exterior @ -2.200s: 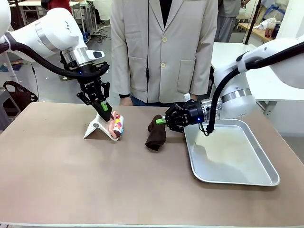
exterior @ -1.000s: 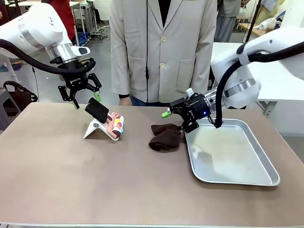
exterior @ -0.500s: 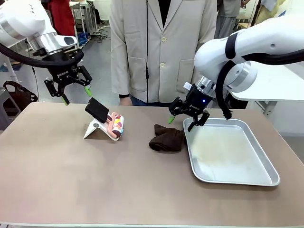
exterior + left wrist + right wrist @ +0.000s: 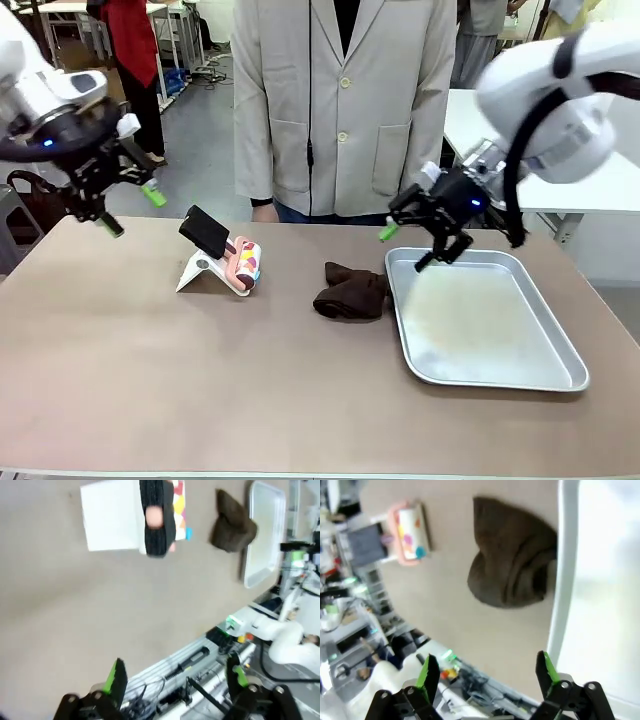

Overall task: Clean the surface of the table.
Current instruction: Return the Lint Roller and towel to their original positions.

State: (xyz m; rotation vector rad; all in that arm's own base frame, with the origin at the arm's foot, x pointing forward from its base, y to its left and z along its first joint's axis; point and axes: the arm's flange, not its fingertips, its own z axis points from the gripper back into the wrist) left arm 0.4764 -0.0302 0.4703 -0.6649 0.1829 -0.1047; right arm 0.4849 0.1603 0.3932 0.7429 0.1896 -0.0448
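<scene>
the table (image 4: 200,380) is seen spanning the front view. a brown cloth (image 4: 350,291) is crumpled near its far edge, touching the left rim of the metal tray (image 4: 490,375). the left gripper (image 4: 128,208) is held spread and empty above the far left corner; the right gripper (image 4: 410,247) is likewise spread, empty, above the tray's far left corner

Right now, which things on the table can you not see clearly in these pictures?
- Brown cloth: front view, its folds hide the underside.
- Black block on the white stand: left wrist view, motion blur; its exact kind is unclear.
- Colourful small object: right wrist view, blurred; its kind is unclear.
- Metal tray: right wrist view, cut off by the edge.
</scene>
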